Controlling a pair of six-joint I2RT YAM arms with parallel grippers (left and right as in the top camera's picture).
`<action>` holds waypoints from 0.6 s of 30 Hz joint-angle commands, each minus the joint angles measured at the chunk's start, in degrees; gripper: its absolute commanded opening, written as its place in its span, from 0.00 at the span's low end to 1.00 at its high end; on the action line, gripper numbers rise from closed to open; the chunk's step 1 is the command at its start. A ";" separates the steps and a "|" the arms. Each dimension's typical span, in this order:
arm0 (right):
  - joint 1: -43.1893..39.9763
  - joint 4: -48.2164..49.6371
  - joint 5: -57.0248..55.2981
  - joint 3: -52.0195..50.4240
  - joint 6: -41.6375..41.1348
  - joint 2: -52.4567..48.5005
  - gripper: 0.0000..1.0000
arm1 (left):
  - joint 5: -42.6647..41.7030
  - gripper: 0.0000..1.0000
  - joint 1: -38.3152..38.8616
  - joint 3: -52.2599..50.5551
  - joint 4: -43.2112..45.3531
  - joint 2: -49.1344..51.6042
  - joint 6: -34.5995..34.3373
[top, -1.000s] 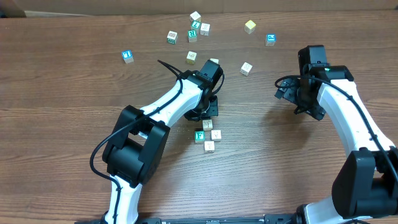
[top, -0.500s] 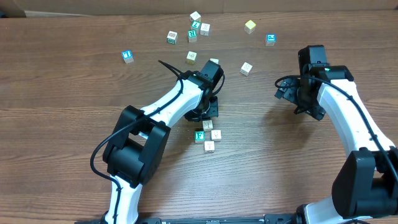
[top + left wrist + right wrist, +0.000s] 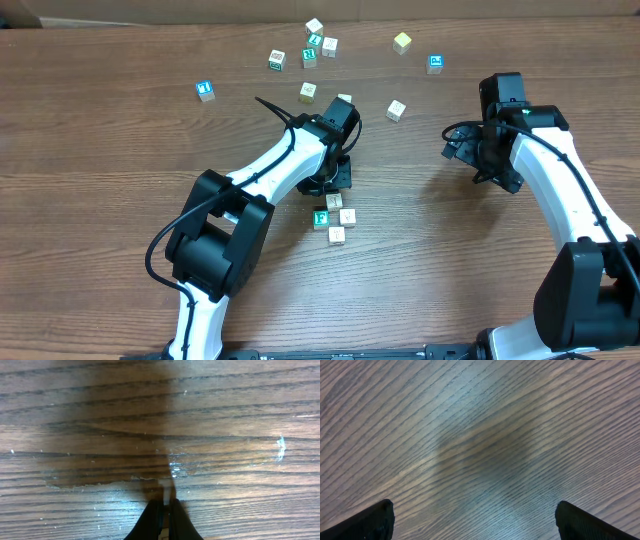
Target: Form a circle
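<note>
Dark, grain-streaked tabletop (image 3: 90,210) filled every view we had, with faint scratches and pale flecks showing in the left wrist view.

Near the middle of it lay the circle (image 3: 335,218), or the start of one. We counted four small cubes bunched close together: a green-faced cube (image 3: 321,218) on the left and three cream cubes (image 3: 347,216) above, to the right of and below it. We judged this a compact knot rather than a closed ring, so the task looked early to halfway at best. The shaping and most of the gathering were not yet done.

The blocks were square-edged and matte, with printed faces too small for us to read.

Just above the cluster hung the left gripper (image 3: 338,180), its black fingers (image 3: 152,520) pressed together with nothing between them and only bare wood beneath. We could not tell whether it touched any cube.

Farther up the table the loose cubes (image 3: 308,91) lay scattered, well apart from the cluster. Most were cream, two blue-faced cubes (image 3: 206,90) sat at the outer edges and one yellowish cube (image 3: 402,42) lay near the far edge.

Off to the right, the right gripper (image 3: 475,512) stood spread wide and empty over plain wood, its dark tips at the frame's lower corners.
</note>
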State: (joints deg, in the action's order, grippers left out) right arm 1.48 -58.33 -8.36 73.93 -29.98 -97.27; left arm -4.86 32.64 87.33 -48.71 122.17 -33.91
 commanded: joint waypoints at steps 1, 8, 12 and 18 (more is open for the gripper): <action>-0.22 0.15 -0.61 0.66 -0.02 1.05 1.00 | 1.44 0.04 0.11 -0.68 1.03 0.33 0.52; -0.22 0.15 -0.61 0.66 -0.02 1.05 1.00 | 1.84 0.04 -3.45 0.63 1.20 0.33 0.44; -0.22 0.15 -0.61 0.66 -0.02 1.05 1.00 | 1.95 0.04 -5.20 0.63 -1.79 0.33 0.09; -0.22 0.15 -0.61 0.66 -0.02 1.05 1.00 | 4.26 0.04 -6.69 0.61 -7.80 0.33 0.07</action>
State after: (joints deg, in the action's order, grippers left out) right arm 1.50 -58.30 -8.34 73.93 -29.95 -97.27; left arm -3.62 26.57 87.48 -54.59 122.17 -33.91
